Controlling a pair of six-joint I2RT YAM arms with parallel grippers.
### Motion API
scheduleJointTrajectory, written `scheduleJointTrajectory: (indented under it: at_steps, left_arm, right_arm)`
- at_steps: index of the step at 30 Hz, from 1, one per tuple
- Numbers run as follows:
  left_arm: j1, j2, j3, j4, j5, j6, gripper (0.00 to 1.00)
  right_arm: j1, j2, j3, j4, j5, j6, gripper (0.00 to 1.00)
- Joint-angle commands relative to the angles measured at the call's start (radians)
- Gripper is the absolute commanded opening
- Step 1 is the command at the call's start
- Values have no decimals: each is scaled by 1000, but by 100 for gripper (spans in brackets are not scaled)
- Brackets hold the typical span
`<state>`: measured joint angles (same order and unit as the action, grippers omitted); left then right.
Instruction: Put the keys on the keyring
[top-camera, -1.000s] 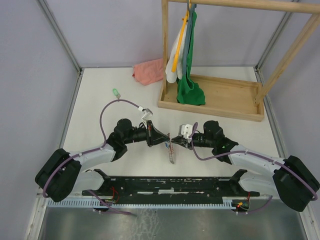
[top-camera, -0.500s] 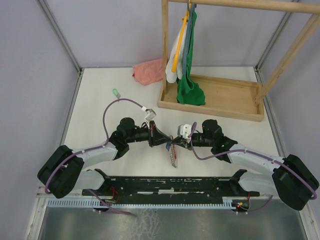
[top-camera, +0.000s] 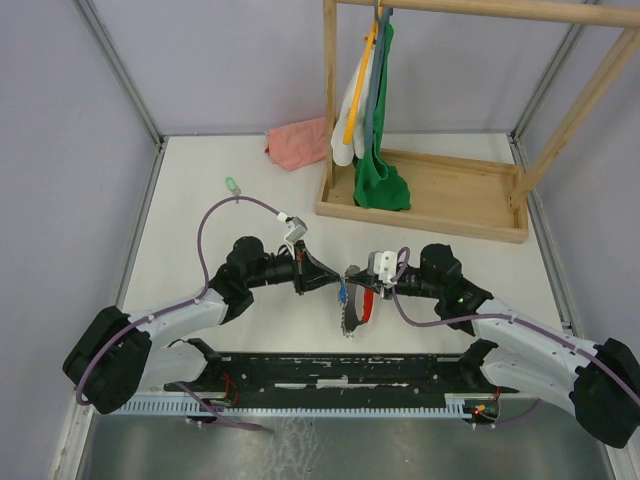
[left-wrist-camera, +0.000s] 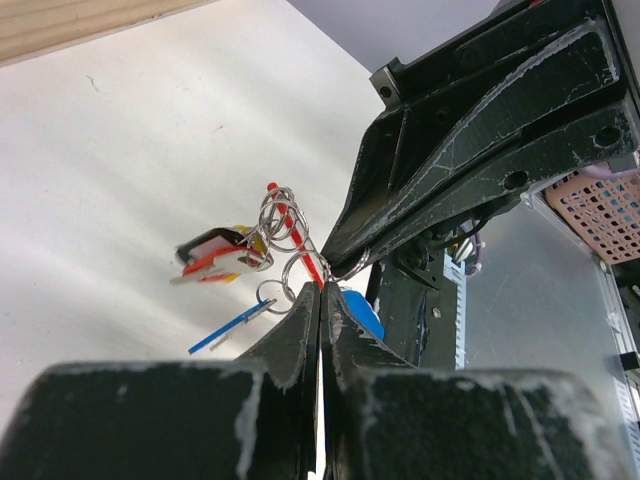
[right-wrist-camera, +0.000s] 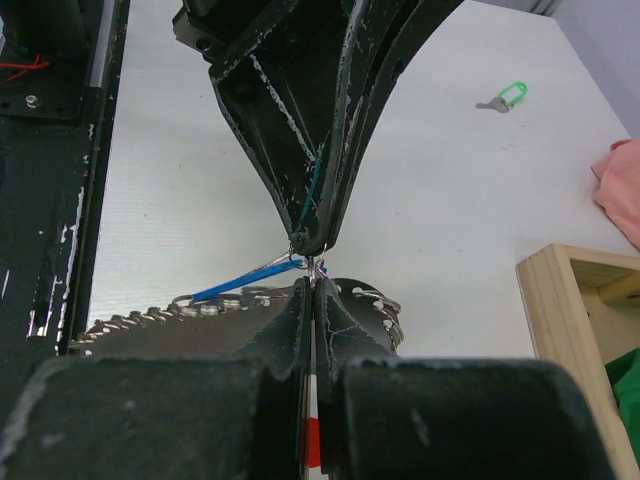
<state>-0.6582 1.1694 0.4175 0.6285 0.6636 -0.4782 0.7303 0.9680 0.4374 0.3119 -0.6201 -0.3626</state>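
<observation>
White tabletop (top-camera: 180, 180) carries a job about half done. Near its centre the left gripper (top-camera: 336, 279) and right gripper (top-camera: 350, 281) meet tip to tip, each with fingers pressed together. The right one pinches the keyring (top-camera: 347, 288), whose grey chain strip (top-camera: 349, 318) and red strap (top-camera: 366, 305) hang toward six o'clock. The blue key (top-camera: 342, 295) sits at the ring; I cannot tell whether it is threaded, nor what the left gripper nips. The green key (top-camera: 232, 185) lies well apart at ten o'clock, not yet on.

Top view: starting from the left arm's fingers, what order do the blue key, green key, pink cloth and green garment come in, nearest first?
1. Blue key, right at the tips of the left fingers.
2. Green garment, back right.
3. Green key, back left, and pink cloth, at the back: too close to call.
</observation>
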Motion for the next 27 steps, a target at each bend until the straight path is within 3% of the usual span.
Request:
scheduleJointTrajectory:
  at_steps: [1, 7, 14, 21, 27]
  left_arm:
    - [25, 4, -29, -36, -21, 7, 3]
    - [-13, 68, -29, 51, -15, -30, 3]
    - [-58, 168, 2, 153, -21, -70, 3]
    - [-61, 98, -4, 139, -54, -19, 3]
    - [-61, 6, 23, 13, -75, 81, 3]
  right_arm:
    - [-19, -59, -28, 210, 37, 96, 1]
    - [-20, -27, -70, 499, 46, 225, 1]
    - [-19, 29, -65, 624, 28, 280, 1]
    - [-20, -8, -66, 424, 68, 154, 1]
    - [-19, -42, -4, 80, 60, 31, 3]
